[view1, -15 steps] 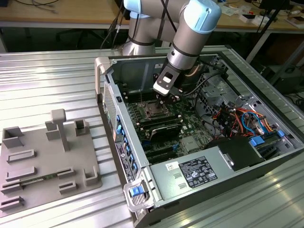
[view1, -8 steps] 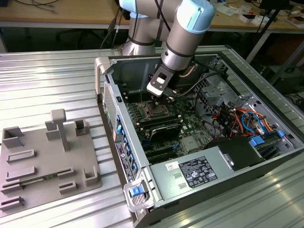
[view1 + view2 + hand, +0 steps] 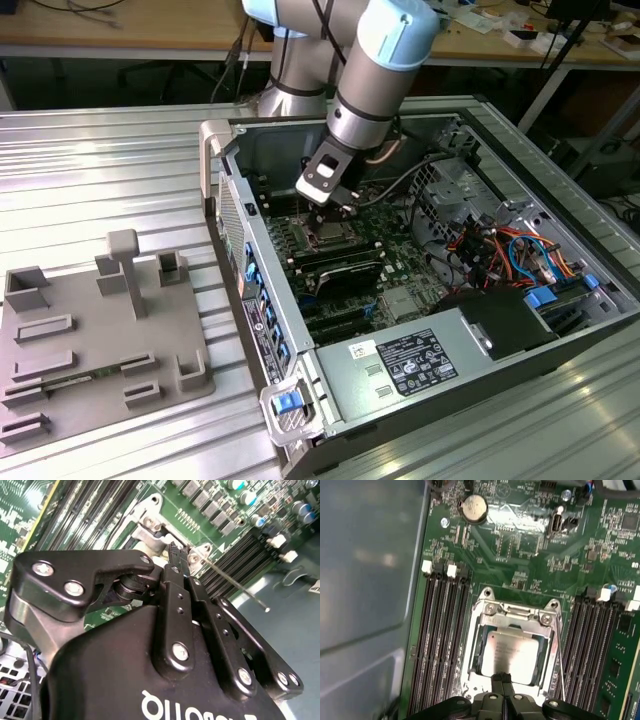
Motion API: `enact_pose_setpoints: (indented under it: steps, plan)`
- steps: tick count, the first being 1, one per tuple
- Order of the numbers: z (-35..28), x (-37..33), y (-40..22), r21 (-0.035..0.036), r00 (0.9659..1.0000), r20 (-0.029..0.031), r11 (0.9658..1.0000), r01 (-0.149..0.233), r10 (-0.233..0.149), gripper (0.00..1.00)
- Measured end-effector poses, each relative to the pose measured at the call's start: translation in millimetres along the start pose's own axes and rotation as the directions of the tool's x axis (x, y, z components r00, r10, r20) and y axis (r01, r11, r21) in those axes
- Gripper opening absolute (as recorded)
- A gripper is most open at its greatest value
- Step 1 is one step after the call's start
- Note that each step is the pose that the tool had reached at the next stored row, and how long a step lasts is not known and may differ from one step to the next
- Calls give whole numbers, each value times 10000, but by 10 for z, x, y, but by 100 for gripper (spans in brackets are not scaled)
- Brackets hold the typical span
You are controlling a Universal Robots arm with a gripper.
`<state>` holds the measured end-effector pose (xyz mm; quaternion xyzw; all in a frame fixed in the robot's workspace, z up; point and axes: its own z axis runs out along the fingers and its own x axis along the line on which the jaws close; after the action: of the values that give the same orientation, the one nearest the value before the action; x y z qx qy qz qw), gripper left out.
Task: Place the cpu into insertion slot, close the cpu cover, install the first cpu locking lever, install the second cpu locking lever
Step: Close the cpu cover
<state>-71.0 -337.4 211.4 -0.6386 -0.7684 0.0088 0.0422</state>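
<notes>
In the exterior view we see the arm reaching down into the open computer case (image 3: pixel 262 300), which lies on the ribbed metal table (image 3: pixel 100 170). The tool (image 3: pixel 322 212) hangs over the green board near the centre of that frame. A grey fixture tray (image 3: pixel 90 340) sits on the table at the exterior view's left, well apart from the case.

In the first wrist view the tool's (image 3: pixel 502 678) two black fingers are pressed together with no gap between them, and we see nothing gripped between them. Their tips lie over the near edge of the cpu (image 3: pixel 512 652); we cannot tell whether they touch it. The cpu sits flat in the insertion slot (image 3: pixel 481 652), and the cpu cover (image 3: pixel 546 630) lies down around it, the chip showing through its window.

A thin wire locking lever (image 3: pixel 559 665) runs beside the socket, just clear of the frame. In the second wrist view its rod (image 3: pixel 235 587) slants away from the fingertips (image 3: pixel 172 560). Rows of black memory slots (image 3: pixel 442 640) flank the socket.
</notes>
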Motion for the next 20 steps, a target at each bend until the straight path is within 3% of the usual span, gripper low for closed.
enact_pose_setpoints:
  steps: [6,20]
  plan:
    - [43,1,-18,2,10000,2,10000,4,-4,11]
    - [31,8,-42,2,10000,2,10000,4,-4,11]
